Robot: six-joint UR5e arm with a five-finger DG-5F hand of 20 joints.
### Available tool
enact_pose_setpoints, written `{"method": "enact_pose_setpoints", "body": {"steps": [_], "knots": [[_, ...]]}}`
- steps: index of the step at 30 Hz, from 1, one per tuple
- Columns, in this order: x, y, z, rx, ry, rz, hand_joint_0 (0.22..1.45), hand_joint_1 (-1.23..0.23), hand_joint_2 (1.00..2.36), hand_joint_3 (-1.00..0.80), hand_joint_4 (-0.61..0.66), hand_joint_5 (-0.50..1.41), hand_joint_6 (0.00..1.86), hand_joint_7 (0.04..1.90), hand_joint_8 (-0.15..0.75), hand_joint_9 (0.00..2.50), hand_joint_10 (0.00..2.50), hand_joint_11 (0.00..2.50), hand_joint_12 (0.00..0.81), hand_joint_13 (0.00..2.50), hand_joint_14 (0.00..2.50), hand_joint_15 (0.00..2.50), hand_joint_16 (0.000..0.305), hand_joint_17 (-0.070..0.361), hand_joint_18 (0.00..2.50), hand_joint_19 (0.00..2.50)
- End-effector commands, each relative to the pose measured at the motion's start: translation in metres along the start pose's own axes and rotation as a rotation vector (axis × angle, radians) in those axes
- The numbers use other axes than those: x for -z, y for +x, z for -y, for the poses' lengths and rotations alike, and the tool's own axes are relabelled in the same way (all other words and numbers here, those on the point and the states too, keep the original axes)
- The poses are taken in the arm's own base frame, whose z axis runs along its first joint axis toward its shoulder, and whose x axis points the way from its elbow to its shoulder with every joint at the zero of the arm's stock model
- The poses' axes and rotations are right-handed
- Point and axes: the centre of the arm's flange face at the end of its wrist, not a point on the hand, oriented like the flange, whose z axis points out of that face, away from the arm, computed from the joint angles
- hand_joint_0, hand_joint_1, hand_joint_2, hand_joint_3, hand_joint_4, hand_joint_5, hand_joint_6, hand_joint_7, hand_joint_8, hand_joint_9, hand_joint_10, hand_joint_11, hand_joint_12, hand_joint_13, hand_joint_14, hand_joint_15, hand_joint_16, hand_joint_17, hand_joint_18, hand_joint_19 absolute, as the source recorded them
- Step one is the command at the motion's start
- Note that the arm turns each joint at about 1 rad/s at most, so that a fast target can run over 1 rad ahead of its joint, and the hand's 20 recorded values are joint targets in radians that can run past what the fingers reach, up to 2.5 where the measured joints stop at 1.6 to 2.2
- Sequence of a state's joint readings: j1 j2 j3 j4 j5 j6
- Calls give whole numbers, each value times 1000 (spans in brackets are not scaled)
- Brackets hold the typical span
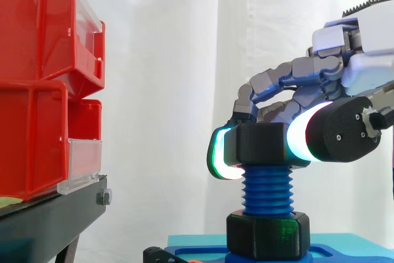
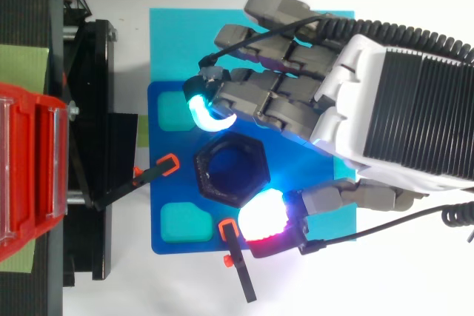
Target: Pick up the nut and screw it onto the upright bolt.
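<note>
Hand (image 1: 369,69) comes in from the right, fingers curled down and pinching the black hex nut (image 1: 261,143) from opposite sides. One fingertip pad (image 1: 218,155) glows green-white on the nut's left face and the thumb pad (image 1: 301,133) glows white on its right face. Nut sits level on the top end of the upright blue threaded bolt (image 1: 268,189); can't tell how far it is threaded on, and bare thread shows below it. A second black hex nut (image 1: 268,233) sits at the bolt's foot, well below the held one, against the dark blue base plate (image 1: 200,252). In the top view the held nut (image 2: 230,171) is near the plate's middle with blue bolt showing through its hole. A cyan-white pad (image 2: 204,109) is just above it, a white-magenta thumb pad (image 2: 261,216) just below, both touching or nearly so. Blue plate (image 2: 185,183) has two lighter cyan pockets (image 2: 176,111) and lies on a cyan sheet (image 2: 178,42). Two black clamp arms with orange tips (image 2: 235,264) sit at the plate's edges, apart from the nut. Red bins (image 1: 37,90) are stacked on a black stand (image 1: 49,220) at left, well apart from the bolt. White curtain (image 1: 166,60) behind.
</note>
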State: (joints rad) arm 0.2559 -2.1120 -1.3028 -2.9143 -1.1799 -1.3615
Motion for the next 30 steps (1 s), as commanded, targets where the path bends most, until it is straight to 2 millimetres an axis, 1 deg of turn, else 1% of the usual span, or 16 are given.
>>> {"method": "enact_pose_setpoints", "body": {"steps": [1, 8, 11, 15, 16, 19, 22, 23, 27, 30], "knots": [[0, 0, 1, -1, -6, -1, 561, -665, 1010, -385, 231, -198, 849, 1057, 276, 649, 0, 67, 258, 472, 0, 0, 24, 53, 196, 0], [-1, -1, 3, -1, -9, -2, 534, -675, 1005, -444, 221, -201, 823, 1028, 276, 641, 2, 61, 267, 468, 0, 0, 25, 56, 194, 0], [-1, -1, 4, 1, -10, -4, 512, -657, 1000, -487, 251, -188, 759, 1048, 279, 632, 2, 63, 276, 465, 0, 0, 27, 60, 192, 0], [-1, -2, 6, 0, -12, -3, 478, -641, 1000, -500, 278, -166, 648, 1129, 284, 625, 2, 59, 291, 464, 0, 0, 29, 66, 193, 0], [-1, -2, 6, 0, -13, -3, 475, -636, 1000, -500, 279, -159, 600, 1200, 281, 617, 2, 50, 292, 461, 0, 0, 30, 67, 193, 0], [-1, -2, 5, 0, -16, -4, 458, -615, 1000, -500, 300, -152, 539, 1280, 285, 620, 0, 50, 300, 462, 0, 0, 31, 70, 196, 0], [-1, -2, 6, -1, -15, -3, 447, -600, 1000, -500, 309, -147, 501, 1314, 288, 617, 0, 49, 305, 456, 0, 0, 32, 73, 192, 0], [-1, -2, 6, 0, -15, -3, 444, -599, 1000, -500, 311, -148, 500, 1298, 287, 612, 0, 52, 306, 457, 0, 0, 33, 73, 193, 0], [-1, -2, 7, 0, -14, -6, 416, -593, 1000, -500, 335, -165, 502, 1118, 291, 598, 0, 30, 324, 450, 0, 0, 36, 81, 192, 0], [-1, -2, 9, 1, -13, -6, 402, -579, 1000, -500, 341, -174, 503, 1077, 289, 577, 0, 21, 331, 444, 0, 0, 38, 86, 194, 0]]}}
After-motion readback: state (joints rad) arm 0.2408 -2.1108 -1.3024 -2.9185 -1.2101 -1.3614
